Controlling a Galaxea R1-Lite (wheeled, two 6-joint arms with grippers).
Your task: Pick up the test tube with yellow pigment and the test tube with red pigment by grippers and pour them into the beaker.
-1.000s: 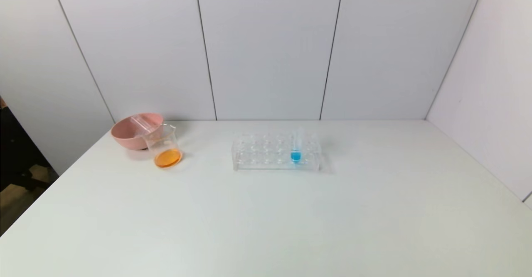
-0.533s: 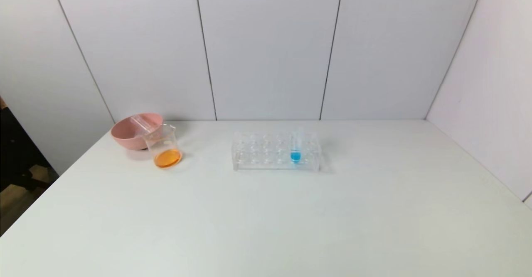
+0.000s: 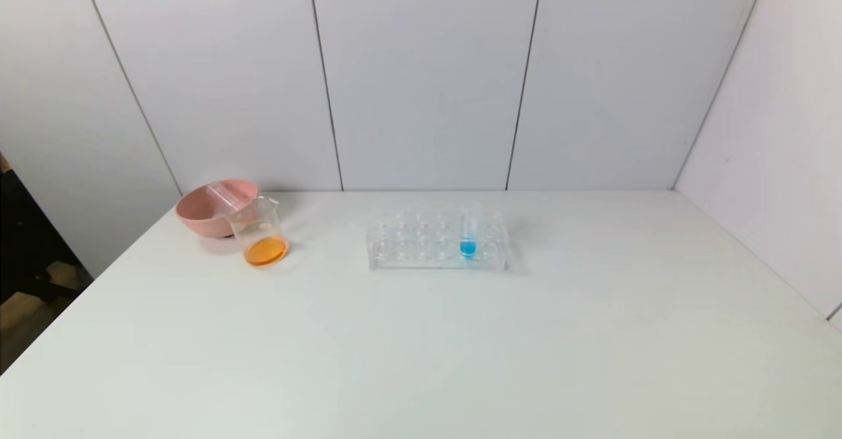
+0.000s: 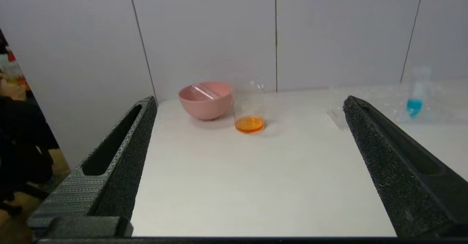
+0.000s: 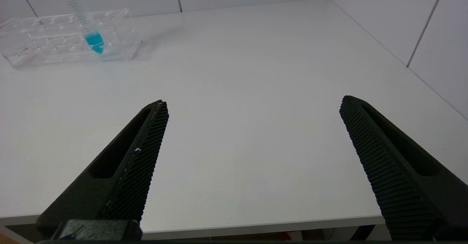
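Observation:
The beaker (image 3: 258, 228) stands at the table's far left with a shallow layer of orange liquid (image 3: 266, 250) in its base. No tube holding yellow or red liquid shows. A clear tube (image 3: 223, 195) lies slanted inside the pink bowl (image 3: 204, 215) just behind the beaker; I cannot tell which tube it is. My left gripper (image 4: 249, 99) hangs open over the table's near edge, facing the beaker (image 4: 249, 108) from well back. Over the near right edge my right gripper (image 5: 254, 101) is open too. Both are empty, and neither shows in the head view.
A clear tube rack (image 3: 421, 241) sits mid-table at the back with one blue-liquid tube (image 3: 468, 232) upright in it. The white table (image 3: 421, 347) is bounded by pale wall panels behind and on the right. Its left edge drops to the floor.

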